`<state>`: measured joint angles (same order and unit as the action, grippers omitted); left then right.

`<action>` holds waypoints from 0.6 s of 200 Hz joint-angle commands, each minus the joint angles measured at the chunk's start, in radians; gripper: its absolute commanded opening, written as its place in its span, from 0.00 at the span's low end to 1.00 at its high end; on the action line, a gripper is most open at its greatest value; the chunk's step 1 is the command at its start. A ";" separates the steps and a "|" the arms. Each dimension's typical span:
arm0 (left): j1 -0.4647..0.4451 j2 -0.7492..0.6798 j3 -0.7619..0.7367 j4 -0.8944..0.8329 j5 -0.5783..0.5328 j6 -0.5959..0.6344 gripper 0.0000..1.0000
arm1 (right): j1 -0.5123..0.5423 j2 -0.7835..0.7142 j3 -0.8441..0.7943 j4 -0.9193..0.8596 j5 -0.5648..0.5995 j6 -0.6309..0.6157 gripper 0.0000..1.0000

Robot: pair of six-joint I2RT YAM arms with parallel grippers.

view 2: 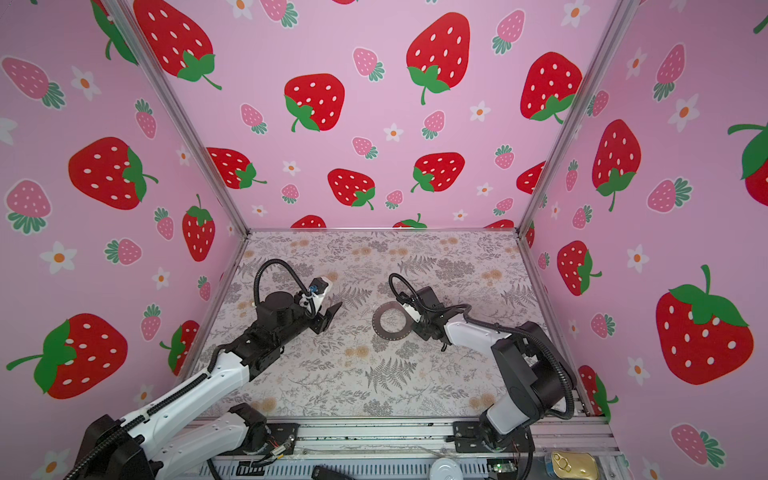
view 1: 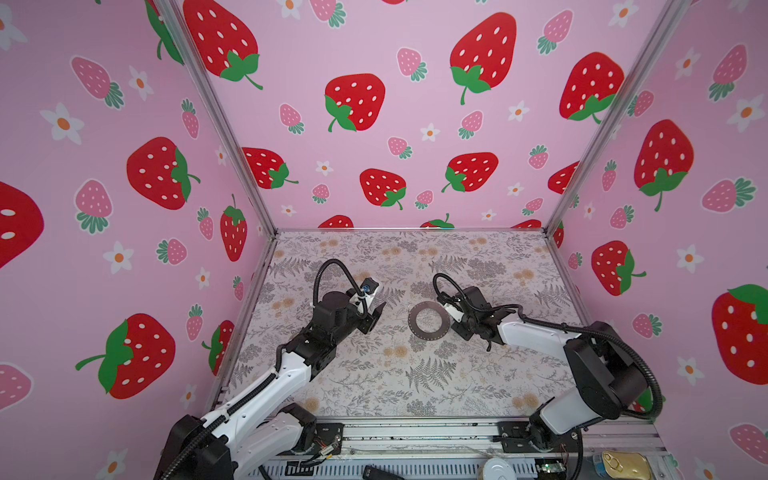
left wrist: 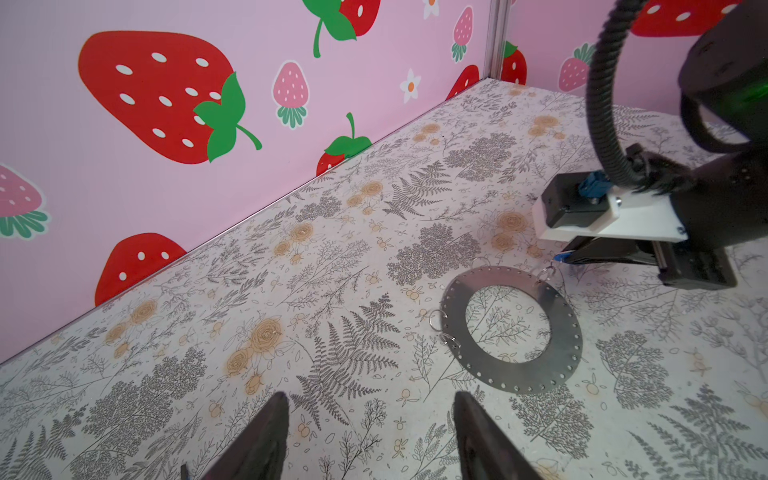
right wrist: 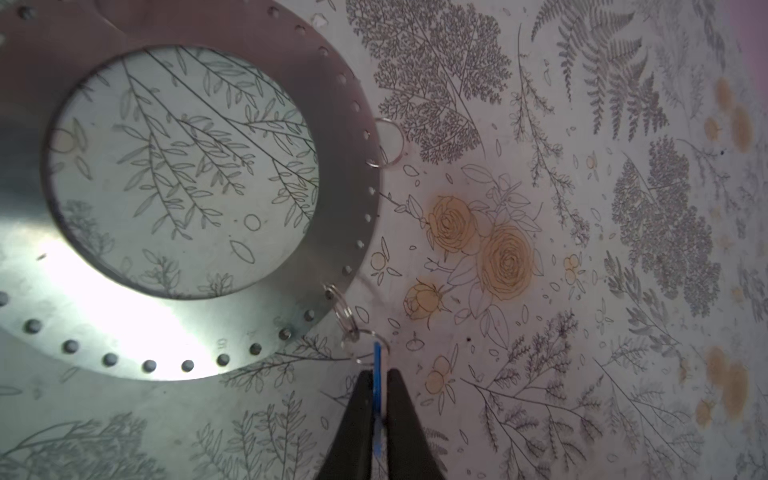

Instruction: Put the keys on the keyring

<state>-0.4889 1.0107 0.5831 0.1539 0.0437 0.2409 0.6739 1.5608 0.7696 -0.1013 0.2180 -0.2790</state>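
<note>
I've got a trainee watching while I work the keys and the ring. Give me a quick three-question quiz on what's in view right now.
1. True or false: the left gripper is clamped on the keyring.
2. What sits between the fingers of the right gripper? A) a tape roll B) the blue tag C) nothing
3. Fill in: the small wire loops link the blue tag to a ___ in the keyring's rim.
Key: 1 false, it is open, empty and apart from the keyring. 2 B. 3 hole.
</note>
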 commanded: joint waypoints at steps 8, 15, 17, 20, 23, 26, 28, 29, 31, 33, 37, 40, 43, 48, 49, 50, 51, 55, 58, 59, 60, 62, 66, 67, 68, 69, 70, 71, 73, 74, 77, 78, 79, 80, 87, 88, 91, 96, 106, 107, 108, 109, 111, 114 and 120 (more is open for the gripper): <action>0.020 0.002 -0.021 0.019 -0.057 0.008 0.65 | 0.000 -0.028 0.010 -0.061 0.060 0.004 0.37; 0.026 0.005 -0.025 0.028 -0.071 0.003 0.66 | -0.002 -0.039 0.010 -0.056 0.069 0.004 0.43; 0.028 0.006 -0.027 0.031 -0.075 0.000 0.66 | -0.002 -0.044 0.009 -0.053 0.073 0.004 0.46; 0.033 0.007 -0.029 0.036 -0.084 -0.004 0.66 | -0.004 -0.048 0.008 -0.051 0.075 0.005 0.47; 0.036 0.008 -0.033 0.041 -0.092 -0.009 0.66 | -0.007 -0.053 0.007 -0.047 0.075 0.002 0.49; 0.040 0.007 -0.036 0.048 -0.098 -0.010 0.67 | -0.011 -0.059 0.005 -0.042 0.073 -0.001 0.51; 0.042 0.007 -0.038 0.051 -0.104 -0.012 0.67 | -0.015 -0.063 0.004 -0.036 0.069 -0.001 0.51; 0.044 0.008 -0.041 0.054 -0.105 -0.012 0.67 | -0.017 -0.067 0.003 -0.033 0.068 0.000 0.54; 0.047 0.009 -0.044 0.060 -0.112 -0.012 0.67 | -0.026 -0.076 0.000 -0.022 0.060 -0.001 0.61; 0.051 0.009 -0.048 0.067 -0.121 -0.012 0.67 | -0.029 -0.081 -0.002 -0.017 0.057 0.000 0.63; 0.057 0.010 -0.057 0.083 -0.141 -0.013 0.67 | -0.048 -0.100 -0.013 0.011 0.038 0.006 0.78; 0.061 0.011 -0.066 0.096 -0.160 -0.015 0.68 | -0.062 -0.114 -0.024 0.035 0.030 0.013 0.95; 0.068 0.013 -0.072 0.110 -0.179 -0.018 0.68 | -0.078 -0.127 -0.036 0.064 0.022 0.020 1.00; 0.083 0.016 -0.087 0.134 -0.212 -0.032 0.68 | -0.099 -0.147 -0.057 0.108 0.010 0.031 0.99; 0.086 0.018 -0.090 0.139 -0.218 -0.036 0.68 | -0.104 -0.153 -0.063 0.121 0.009 0.035 0.99; 0.091 0.018 -0.092 0.143 -0.224 -0.038 0.68 | -0.113 -0.158 -0.069 0.133 0.008 0.038 0.99; 0.095 0.019 -0.095 0.147 -0.229 -0.044 0.68 | -0.126 -0.166 -0.083 0.164 0.004 0.047 0.99; 0.113 0.022 -0.104 0.163 -0.248 -0.064 0.68 | -0.155 -0.186 -0.116 0.231 -0.005 0.065 0.99; 0.127 0.026 -0.111 0.175 -0.260 -0.080 0.68 | -0.179 -0.199 -0.139 0.281 -0.018 0.077 0.99; 0.132 0.028 -0.113 0.179 -0.263 -0.085 0.68 | -0.186 -0.203 -0.151 0.304 -0.023 0.080 0.99; 0.137 0.029 -0.116 0.184 -0.269 -0.092 0.68 | -0.196 -0.208 -0.160 0.323 -0.028 0.085 0.99; 0.146 0.032 -0.121 0.191 -0.277 -0.103 0.68 | -0.212 -0.215 -0.177 0.357 -0.042 0.094 0.99; 0.171 0.040 -0.128 0.207 -0.290 -0.129 0.69 | -0.244 -0.228 -0.217 0.438 -0.060 0.118 0.99; 0.174 0.042 -0.131 0.211 -0.293 -0.135 0.68 | -0.252 -0.230 -0.229 0.464 -0.063 0.124 0.99; 0.181 0.043 -0.134 0.216 -0.296 -0.141 0.68 | -0.262 -0.233 -0.238 0.485 -0.064 0.133 0.99; 0.185 0.046 -0.136 0.220 -0.299 -0.148 0.68 | -0.270 -0.236 -0.247 0.504 -0.065 0.142 0.99; 0.192 0.049 -0.139 0.224 -0.301 -0.152 0.68 | -0.277 -0.237 -0.255 0.522 -0.066 0.149 0.99; 0.198 0.051 -0.142 0.229 -0.302 -0.158 0.68 | -0.284 -0.238 -0.267 0.539 -0.067 0.156 0.99; 0.210 0.057 -0.145 0.239 -0.303 -0.168 0.68 | -0.301 -0.242 -0.286 0.586 -0.068 0.173 0.99; 0.213 0.061 -0.148 0.244 -0.302 -0.174 0.68 | -0.307 -0.242 -0.294 0.604 -0.070 0.179 0.99; 0.229 0.070 -0.156 0.262 -0.297 -0.185 0.68 | -0.328 -0.243 -0.323 0.669 -0.077 0.199 0.99; 0.235 0.074 -0.158 0.265 -0.295 -0.188 0.68 | -0.334 -0.243 -0.330 0.686 -0.080 0.205 0.99; 0.239 0.077 -0.161 0.272 -0.294 -0.191 0.68 | -0.340 -0.243 -0.339 0.710 -0.081 0.210 0.99; 0.244 0.081 -0.162 0.278 -0.291 -0.192 0.68 | -0.348 -0.242 -0.347 0.729 -0.083 0.216 0.99; 0.271 0.105 -0.174 0.315 -0.280 -0.206 0.67 | -0.377 -0.234 -0.396 0.843 -0.074 0.235 0.99; 0.274 0.109 -0.175 0.320 -0.278 -0.207 0.67 | -0.379 -0.232 -0.401 0.857 -0.071 0.235 0.99; 0.284 0.123 -0.179 0.334 -0.274 -0.207 0.68 | -0.383 -0.226 -0.414 0.898 -0.061 0.233 0.99; 0.295 0.146 -0.183 0.358 -0.264 -0.204 0.67 | -0.385 -0.215 -0.435 0.959 -0.052 0.218 0.99; 0.311 0.196 -0.191 0.416 -0.258 -0.202 0.67 | -0.390 -0.185 -0.469 1.065 -0.036 0.195 0.99; 0.313 0.203 -0.192 0.423 -0.257 -0.202 0.67 | -0.390 -0.182 -0.471 1.079 -0.035 0.193 0.99; 0.314 0.209 -0.194 0.431 -0.256 -0.202 0.67 | -0.390 -0.179 -0.476 1.091 -0.035 0.189 0.99; 0.316 0.215 -0.196 0.439 -0.256 -0.201 0.67 | -0.390 -0.174 -0.480 1.102 -0.034 0.186 0.99; 0.317 0.225 -0.199 0.456 -0.249 -0.199 0.67 | -0.389 -0.168 -0.487 1.122 -0.033 0.179 0.99; 0.322 0.243 -0.204 0.485 -0.238 -0.192 0.68 | -0.390 -0.155 -0.498 1.161 -0.034 0.163 0.99; 0.324 0.274 -0.207 0.511 -0.214 -0.163 0.67 | -0.391 -0.133 -0.508 1.222 -0.026 0.135 0.99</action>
<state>-0.1852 1.1976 0.3962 0.4549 -0.1989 0.0849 0.2810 1.3678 0.3161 0.6830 0.1913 -0.1261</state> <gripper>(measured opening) 0.676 0.992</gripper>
